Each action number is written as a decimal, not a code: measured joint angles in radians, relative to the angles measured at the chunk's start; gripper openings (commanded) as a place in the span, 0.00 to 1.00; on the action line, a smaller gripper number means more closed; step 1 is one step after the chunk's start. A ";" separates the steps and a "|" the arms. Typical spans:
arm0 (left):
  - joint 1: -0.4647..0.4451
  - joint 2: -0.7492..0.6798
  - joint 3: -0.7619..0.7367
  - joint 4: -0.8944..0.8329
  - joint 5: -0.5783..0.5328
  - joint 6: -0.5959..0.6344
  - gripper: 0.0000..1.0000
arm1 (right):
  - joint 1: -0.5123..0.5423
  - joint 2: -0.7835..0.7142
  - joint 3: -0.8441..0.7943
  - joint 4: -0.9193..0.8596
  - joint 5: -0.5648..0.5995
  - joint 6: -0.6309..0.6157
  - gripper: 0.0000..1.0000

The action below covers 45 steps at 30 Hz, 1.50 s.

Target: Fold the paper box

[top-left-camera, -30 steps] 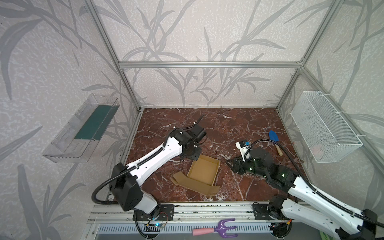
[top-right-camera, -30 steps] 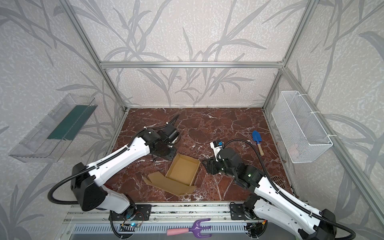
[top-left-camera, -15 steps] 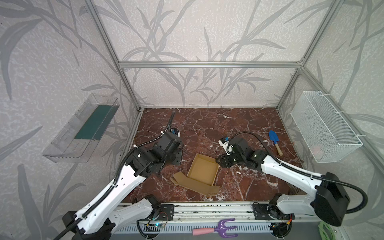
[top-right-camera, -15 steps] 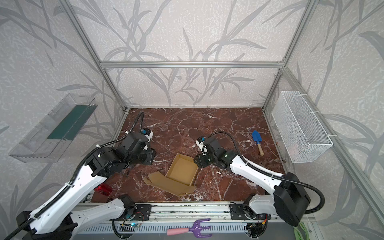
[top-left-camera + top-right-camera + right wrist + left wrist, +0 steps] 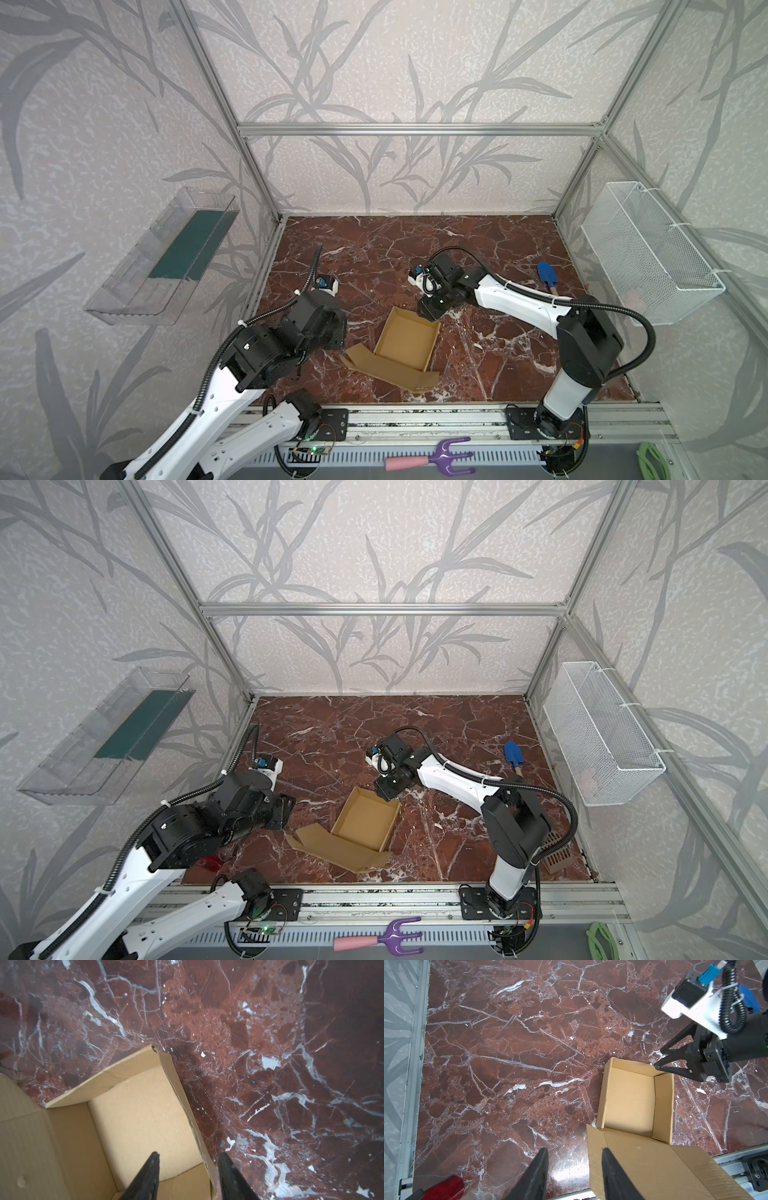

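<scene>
As the left gripper (image 5: 574,1149) is retreating, jaws released, the right gripper (image 5: 189,1154) is arriving astride a wall of the paper box (image 5: 409,345) near the front edge of the table (image 5: 374,249), jaws unclenched, likely preparing the next fold

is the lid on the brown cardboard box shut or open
Open: the tan corrugated cardboard box shows its empty inside, and its lid flap lies spread on the red marble table.

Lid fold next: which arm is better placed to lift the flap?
Left, likely: the left pincer is open above the lid flap edge; the right pincer straddles a wall of the paper box.
</scene>
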 measured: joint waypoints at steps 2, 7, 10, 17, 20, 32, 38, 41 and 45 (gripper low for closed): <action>0.000 -0.005 -0.001 -0.001 0.000 -0.003 0.44 | 0.001 0.021 0.010 -0.023 0.009 -0.017 0.43; 0.000 -0.013 -0.001 -0.001 0.000 -0.009 0.44 | 0.011 0.056 0.027 -0.072 0.035 -0.051 0.38; 0.000 -0.013 -0.003 0.000 0.000 -0.011 0.44 | 0.018 0.067 0.037 -0.095 0.053 -0.067 0.35; 0.000 -0.013 -0.010 0.001 0.000 -0.013 0.44 | 0.026 0.102 0.061 -0.119 0.076 -0.087 0.30; 0.000 -0.013 -0.010 0.001 0.000 -0.013 0.44 | 0.027 0.117 0.066 -0.122 0.082 -0.090 0.28; 0.000 -0.018 -0.010 0.001 0.000 -0.013 0.44 | 0.028 0.125 0.080 -0.148 0.105 -0.101 0.21; 0.000 -0.018 -0.010 0.001 0.000 -0.013 0.44 | 0.028 0.130 0.086 -0.158 0.105 -0.107 0.16; 0.000 -0.019 -0.010 0.001 0.000 -0.013 0.44 | 0.028 0.130 0.087 -0.163 0.105 -0.107 0.12; 0.000 -0.019 -0.010 0.001 0.000 -0.013 0.44 | 0.028 0.130 0.087 -0.168 0.110 -0.104 0.06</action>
